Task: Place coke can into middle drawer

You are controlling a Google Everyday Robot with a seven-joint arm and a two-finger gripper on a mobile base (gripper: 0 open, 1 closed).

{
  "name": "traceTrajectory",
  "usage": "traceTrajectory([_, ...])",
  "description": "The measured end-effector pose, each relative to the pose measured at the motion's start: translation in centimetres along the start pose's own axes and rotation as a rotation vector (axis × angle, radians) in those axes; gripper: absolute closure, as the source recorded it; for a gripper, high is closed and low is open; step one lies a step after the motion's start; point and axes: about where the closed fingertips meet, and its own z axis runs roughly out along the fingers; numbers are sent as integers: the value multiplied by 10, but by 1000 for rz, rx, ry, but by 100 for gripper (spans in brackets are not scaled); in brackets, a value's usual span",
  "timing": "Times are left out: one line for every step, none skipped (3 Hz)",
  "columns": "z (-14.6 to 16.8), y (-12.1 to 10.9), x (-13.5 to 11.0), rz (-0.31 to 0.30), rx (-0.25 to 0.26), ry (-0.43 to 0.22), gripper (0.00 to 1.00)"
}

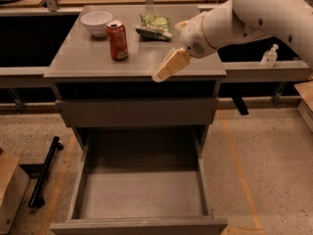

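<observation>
The coke can (117, 40), red with a silver top, stands upright on the grey cabinet top (88, 62), left of centre. The middle drawer (139, 192) is pulled out wide at the bottom of the view, and its flat floor holds nothing. My gripper (164, 70), on the white arm coming in from the upper right, hovers over the front of the cabinet top, to the right of the can and apart from it. It holds nothing that I can see.
A white bowl (96, 22) sits behind the can and a green snack bag (155, 26) lies at the back centre. A closed drawer front (137, 112) is above the open drawer. A black bar (45, 173) and a cardboard box (11, 192) lie on the floor at left.
</observation>
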Motion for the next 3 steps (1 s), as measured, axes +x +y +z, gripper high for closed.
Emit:
traceTrajectory([31,-4,-10,39,-3,-73,0])
traceTrajectory([68,-14,-18,61,-4,-122,0])
traceTrajectory([105,-26,-32,72,-5,-170,0])
